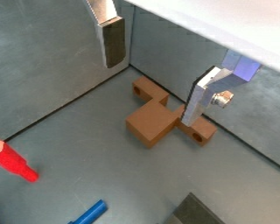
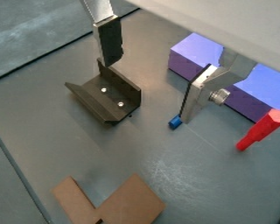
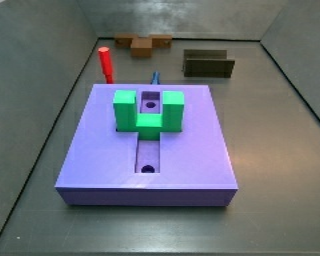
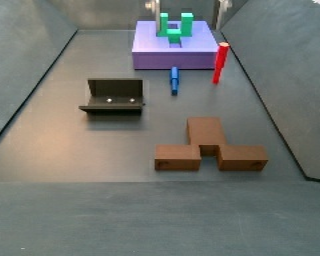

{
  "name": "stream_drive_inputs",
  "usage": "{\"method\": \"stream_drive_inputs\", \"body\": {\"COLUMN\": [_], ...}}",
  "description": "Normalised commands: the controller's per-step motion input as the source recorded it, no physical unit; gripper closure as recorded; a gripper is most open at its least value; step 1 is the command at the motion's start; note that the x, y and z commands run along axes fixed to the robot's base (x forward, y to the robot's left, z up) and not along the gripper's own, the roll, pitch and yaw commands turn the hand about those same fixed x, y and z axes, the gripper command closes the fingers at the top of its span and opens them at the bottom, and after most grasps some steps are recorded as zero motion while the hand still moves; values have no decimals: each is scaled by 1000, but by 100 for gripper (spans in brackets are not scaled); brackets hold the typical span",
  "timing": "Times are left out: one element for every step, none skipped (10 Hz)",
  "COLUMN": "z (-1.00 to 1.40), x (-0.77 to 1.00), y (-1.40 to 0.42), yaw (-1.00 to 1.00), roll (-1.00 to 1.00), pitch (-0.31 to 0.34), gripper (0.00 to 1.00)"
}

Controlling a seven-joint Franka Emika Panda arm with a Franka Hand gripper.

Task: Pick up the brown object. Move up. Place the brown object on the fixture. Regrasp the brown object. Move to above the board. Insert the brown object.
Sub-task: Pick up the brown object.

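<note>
Hand (image 1: 154,66) hangs released and empty above the brown piece (image 1: 160,114), well clear of it. Piece is T-shaped, not a bar; fingers (image 1: 112,42) closing across the wide part may slip or twist it. Fixture (image 4: 113,96) and red peg (image 4: 220,62) stand well apart.

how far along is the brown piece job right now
Nothing looks done: the brown object lies on the floor, apart from the fixture and the board. The tool hangs open and empty above the brown object in a wrist view. Pickup, fixture placement, regrasp and insertion all remain.
</note>
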Motion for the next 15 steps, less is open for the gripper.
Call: {"method": "stream_drive_inputs", "body": {"z": [-931,-971,-989,-997,-1000,-1000,-1000,-1000,-1000,-1000,-974,-920,-817,-720,-666], "x": [-400,-474,-477,-420,-63,0,0,23,66,0,0,34,43,31,20], "y": [517,560,551,540,143,0,0,-9,0,0,0,0,0,0,0], "yaw": [-271,-263,-286,-254,-37,-14,-23,-43,-46,-60,-60,-57,-51,-40,-20], "roll": [0,0,0,0,0,0,0,0,-33,-21,-49,-64,-67,-41,-44], "pitch": [-107,-93,-84,-80,-119,-100,-90,-83,-67,-70,-100,-66,-49,-43,-37], "gripper": [0,0,0,0,0,0,0,0,0,0,0,0,0,0,0]}}
